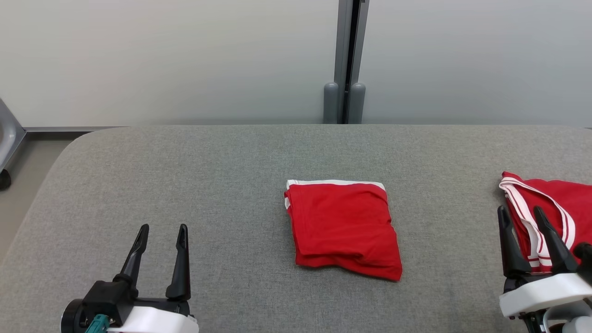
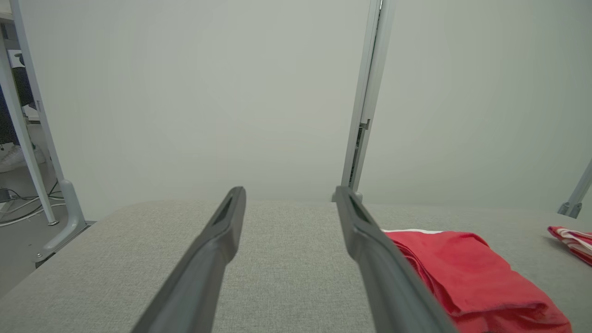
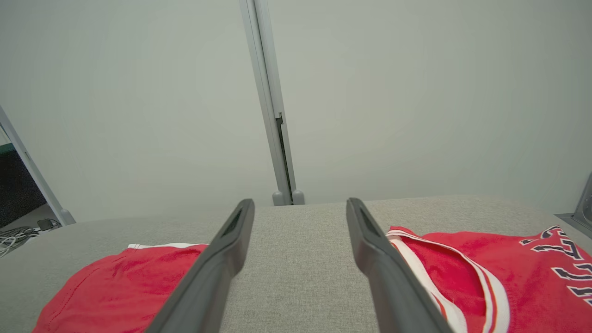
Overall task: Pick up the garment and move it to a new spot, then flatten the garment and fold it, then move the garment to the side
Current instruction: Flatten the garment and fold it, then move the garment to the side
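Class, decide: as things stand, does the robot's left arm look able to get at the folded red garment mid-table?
Probably yes: the left gripper is open, and only grey table lies between it and the folded garment.

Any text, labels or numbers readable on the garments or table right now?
Nothing reads whole.
Red jersey: dark white-edged letters on its front, seen at a slant and cut off by the picture's edge; unreadable.
Folded red garment: no text visible.
Grey table: no markings visible.
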Controlling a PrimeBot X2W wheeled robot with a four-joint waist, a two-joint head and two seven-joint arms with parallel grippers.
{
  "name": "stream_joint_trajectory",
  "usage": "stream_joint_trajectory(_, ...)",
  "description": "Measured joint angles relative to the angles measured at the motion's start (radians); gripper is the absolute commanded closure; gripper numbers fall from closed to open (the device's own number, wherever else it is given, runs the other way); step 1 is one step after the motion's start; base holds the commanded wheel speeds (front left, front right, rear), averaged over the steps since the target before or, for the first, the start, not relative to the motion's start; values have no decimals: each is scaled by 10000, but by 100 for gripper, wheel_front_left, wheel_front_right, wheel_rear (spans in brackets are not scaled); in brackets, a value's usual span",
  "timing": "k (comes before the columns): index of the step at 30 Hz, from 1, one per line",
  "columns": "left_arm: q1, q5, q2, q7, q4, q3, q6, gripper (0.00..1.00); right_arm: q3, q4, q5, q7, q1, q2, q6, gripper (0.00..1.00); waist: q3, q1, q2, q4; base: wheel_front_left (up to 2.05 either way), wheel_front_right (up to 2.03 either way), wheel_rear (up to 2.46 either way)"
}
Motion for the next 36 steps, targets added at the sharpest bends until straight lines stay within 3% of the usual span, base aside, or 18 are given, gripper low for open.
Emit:
stream_joint_trajectory(24,-59,236,-79,0,157,-159,-8,0,35,339,-571,194,36,414,0,0,16,0,0,87,0,0,0)
stream_joint_trajectory(29,-98,236,-90,0,201,-201,-10,0,566,614,-376,1058,-158,453,0,0,27,0,0,169,0,0,0)
stream_joint_trajectory(36,-210,234,-109,0,270,-349,-84,0,1707,1352,140,2550,-1569,401,0,0,96,0,0,569,0,0,0)
